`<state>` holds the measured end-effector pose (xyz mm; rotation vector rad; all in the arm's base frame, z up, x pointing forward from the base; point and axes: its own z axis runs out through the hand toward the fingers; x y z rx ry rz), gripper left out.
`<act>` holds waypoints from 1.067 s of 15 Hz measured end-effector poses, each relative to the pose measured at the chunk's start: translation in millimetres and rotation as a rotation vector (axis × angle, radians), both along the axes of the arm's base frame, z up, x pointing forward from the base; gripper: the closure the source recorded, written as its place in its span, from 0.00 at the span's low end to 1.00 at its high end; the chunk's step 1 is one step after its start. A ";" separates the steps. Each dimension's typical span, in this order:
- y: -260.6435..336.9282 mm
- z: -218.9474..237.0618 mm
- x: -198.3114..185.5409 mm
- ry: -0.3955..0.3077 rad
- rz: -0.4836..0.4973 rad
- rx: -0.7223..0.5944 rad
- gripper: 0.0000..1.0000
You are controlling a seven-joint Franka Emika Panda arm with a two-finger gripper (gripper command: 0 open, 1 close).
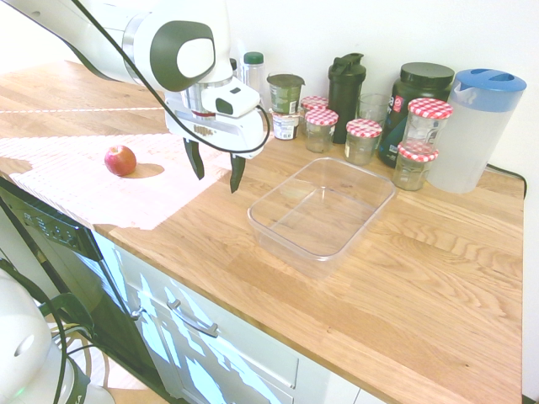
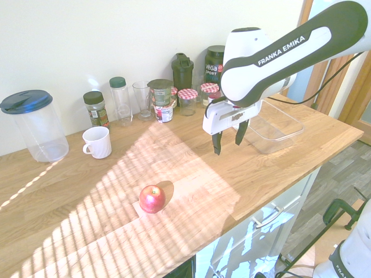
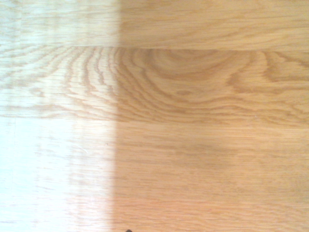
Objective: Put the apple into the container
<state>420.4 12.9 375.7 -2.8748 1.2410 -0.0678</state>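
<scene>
A small red apple point(image 1: 120, 160) point(image 2: 152, 198) rests on the sunlit part of the wooden counter. The clear shallow container point(image 1: 322, 210) point(image 2: 275, 127) stands empty on the counter, to the apple's far side. My gripper point(image 1: 216, 172) point(image 2: 229, 139) hangs open above bare wood between the two, closer to the container, with nothing between its fingers. The wrist view shows only wood grain, half in sun and half in shade.
Along the wall stand red-checked-lid jars point(image 1: 364, 139), a black shaker point(image 1: 346, 84), a dark tub point(image 1: 418, 105), a blue-lidded jug point(image 1: 478, 126) point(image 2: 36, 124), a white mug point(image 2: 97, 142) and a glass point(image 2: 141, 99). The counter's front edge point(image 1: 202, 273) drops to drawers.
</scene>
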 end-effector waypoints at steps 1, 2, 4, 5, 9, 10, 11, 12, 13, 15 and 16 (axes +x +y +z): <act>0.0 -0.2 0.1 0.000 -0.001 0.000 0.00; 1.7 1.2 0.9 -0.011 -0.001 0.002 0.00; 26.0 14.0 3.6 -0.044 0.032 0.057 0.00; 50.2 25.5 3.9 -0.060 0.078 0.086 0.00; 177.7 68.0 -7.7 -0.090 0.319 0.120 0.00; 204.3 66.2 -11.3 -0.083 0.367 0.118 0.00; 225.8 58.8 -13.8 -0.067 0.407 0.111 0.00; 243.1 48.2 -15.6 -0.048 0.449 0.091 0.00; 254.5 38.5 -17.9 -0.036 0.482 0.063 0.00; 267.2 30.1 -24.4 -0.030 0.544 0.016 0.00; 271.8 30.6 -28.4 -0.036 0.573 -0.011 0.00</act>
